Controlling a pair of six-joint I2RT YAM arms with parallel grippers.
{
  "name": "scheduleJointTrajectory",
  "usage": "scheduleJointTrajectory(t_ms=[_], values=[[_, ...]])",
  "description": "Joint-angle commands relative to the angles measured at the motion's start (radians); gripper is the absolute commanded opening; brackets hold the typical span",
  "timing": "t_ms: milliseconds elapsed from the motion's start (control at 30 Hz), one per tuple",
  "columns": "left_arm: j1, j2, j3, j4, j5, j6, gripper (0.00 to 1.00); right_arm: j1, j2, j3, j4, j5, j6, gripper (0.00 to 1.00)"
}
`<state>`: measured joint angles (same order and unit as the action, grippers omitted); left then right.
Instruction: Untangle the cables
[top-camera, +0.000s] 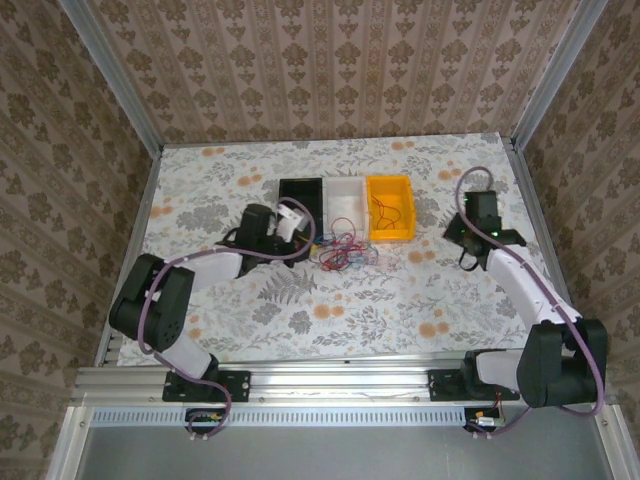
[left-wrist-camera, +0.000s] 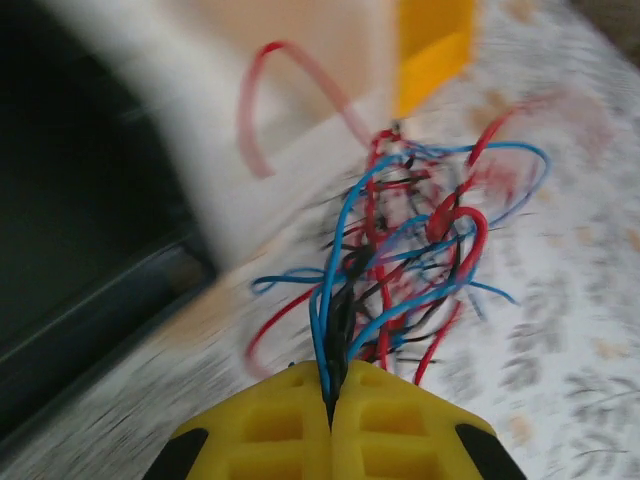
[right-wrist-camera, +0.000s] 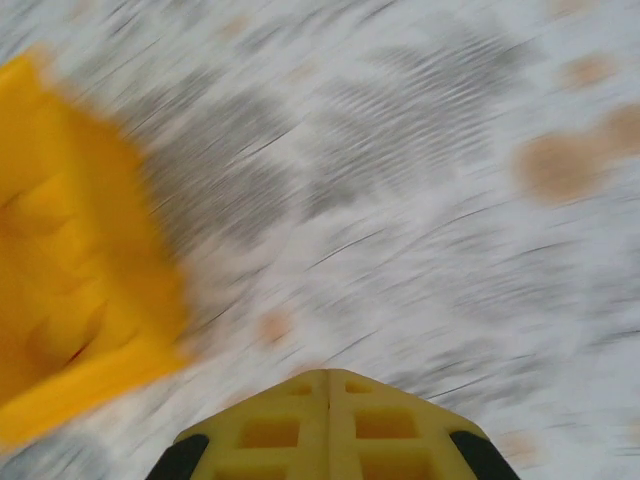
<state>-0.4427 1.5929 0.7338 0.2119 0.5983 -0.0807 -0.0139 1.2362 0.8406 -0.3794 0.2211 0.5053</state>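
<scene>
The cables (top-camera: 341, 251) are a loose tangle of red, blue and dark wires on the floral table just in front of the white bin (top-camera: 345, 196). My left gripper (left-wrist-camera: 332, 392) is shut on a few blue and dark strands at the near end of the tangle (left-wrist-camera: 415, 255); the rest spreads away from its yellow fingers. From above, the left gripper (top-camera: 308, 236) sits at the tangle's left edge. A red cable (top-camera: 388, 211) lies in the yellow bin (top-camera: 389, 232). My right gripper (right-wrist-camera: 330, 376) is shut with nothing between its fingers, over bare cloth right of the yellow bin (right-wrist-camera: 70, 290).
Three bins stand in a row behind the tangle: the black bin (top-camera: 296, 187), white, then yellow. In the left wrist view the black bin (left-wrist-camera: 70, 210) and white bin (left-wrist-camera: 300, 90) are close on the left. An aluminium frame (top-camera: 300, 378) edges the table's near side.
</scene>
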Motion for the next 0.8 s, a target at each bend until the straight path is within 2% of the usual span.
scheduleJointTrajectory(t_ms=[0, 167, 267, 367, 433, 500, 633, 767], values=[[0.050, -0.007, -0.026, -0.105, -0.055, -0.036, 0.00, -0.025, -0.035, 0.021, -0.014, 0.246, -0.009, 0.00], [-0.078, 0.008, 0.023, -0.125, -0.032, 0.018, 0.00, 0.170, -0.010, -0.019, 0.074, 0.206, 0.002, 0.00], [-0.106, 0.023, 0.036, -0.094, -0.022, -0.008, 0.00, 0.240, 0.014, -0.051, 0.170, 0.056, 0.006, 0.00], [-0.106, 0.036, 0.032, -0.058, -0.026, -0.041, 0.00, 0.324, 0.055, -0.048, 0.268, -0.174, -0.131, 0.15], [-0.106, 0.045, 0.039, -0.062, -0.048, -0.049, 0.00, 0.375, 0.092, -0.017, 0.225, -0.284, -0.203, 0.30], [-0.102, 0.059, 0.052, -0.075, -0.063, -0.058, 0.00, 0.429, 0.132, 0.007, 0.177, -0.368, -0.257, 0.39], [-0.096, 0.090, 0.075, -0.092, -0.079, -0.077, 0.00, 0.526, 0.249, 0.053, 0.051, -0.463, -0.352, 0.42], [-0.094, 0.107, 0.080, -0.083, -0.081, -0.081, 0.00, 0.593, 0.341, 0.070, 0.013, -0.449, -0.376, 0.43]])
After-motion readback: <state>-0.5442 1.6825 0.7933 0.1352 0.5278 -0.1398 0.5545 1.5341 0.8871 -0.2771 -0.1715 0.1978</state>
